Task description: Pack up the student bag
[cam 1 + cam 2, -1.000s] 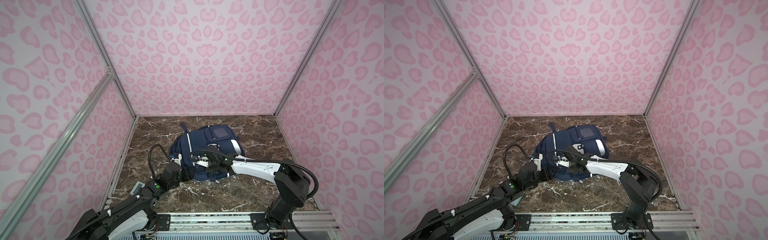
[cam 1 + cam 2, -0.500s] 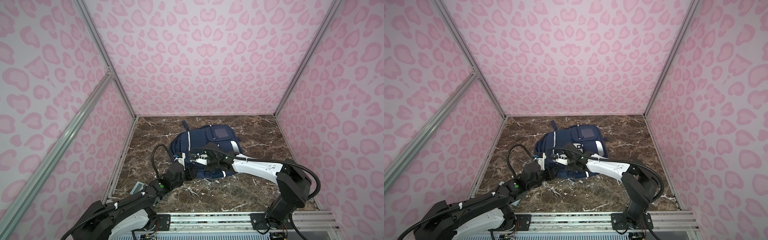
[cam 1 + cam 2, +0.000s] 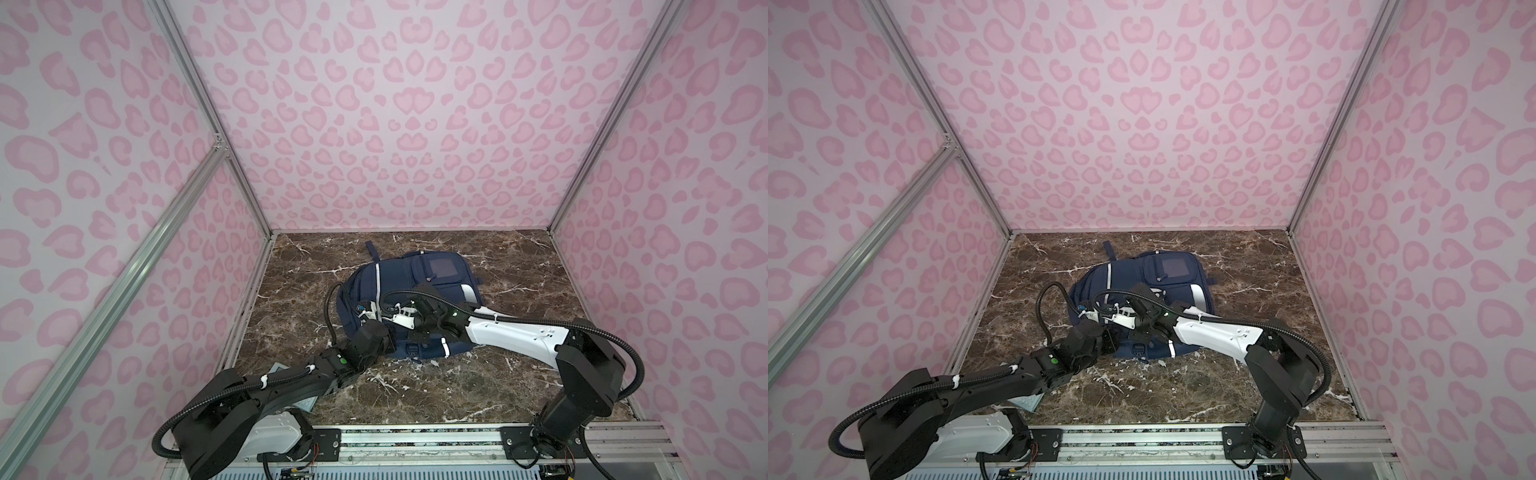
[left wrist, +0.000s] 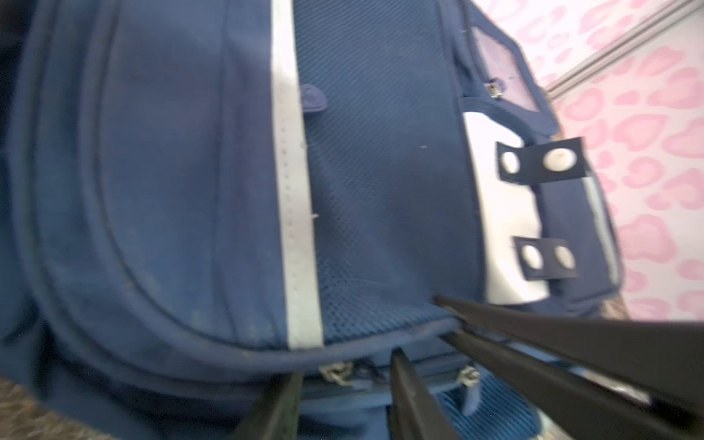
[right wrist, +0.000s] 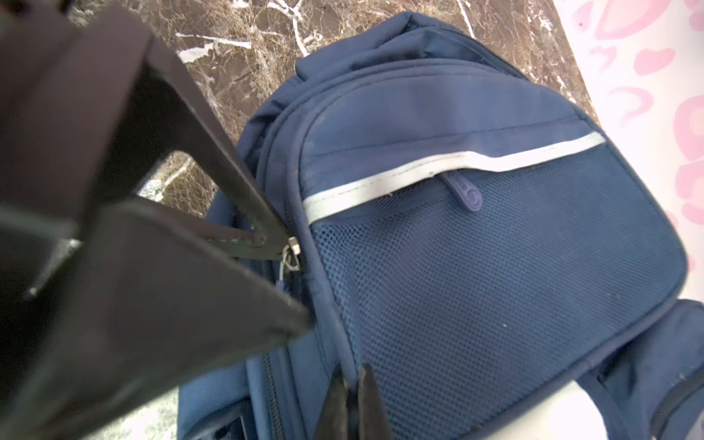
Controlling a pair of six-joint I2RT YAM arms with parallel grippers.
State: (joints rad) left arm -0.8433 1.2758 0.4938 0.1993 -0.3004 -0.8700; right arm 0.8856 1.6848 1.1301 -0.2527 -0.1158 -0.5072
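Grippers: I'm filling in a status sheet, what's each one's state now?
Left gripper: open, straddling a zip pull.
Right gripper: shut on the student bag, at its piped edge.

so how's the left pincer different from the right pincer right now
The left pincer has its jaws apart; the right pincer is shut. The left pincer straddles a metal zip pull, while the right pincer pinches the piped seam edging the mesh pocket. Both are black and sit close together on the student bag.
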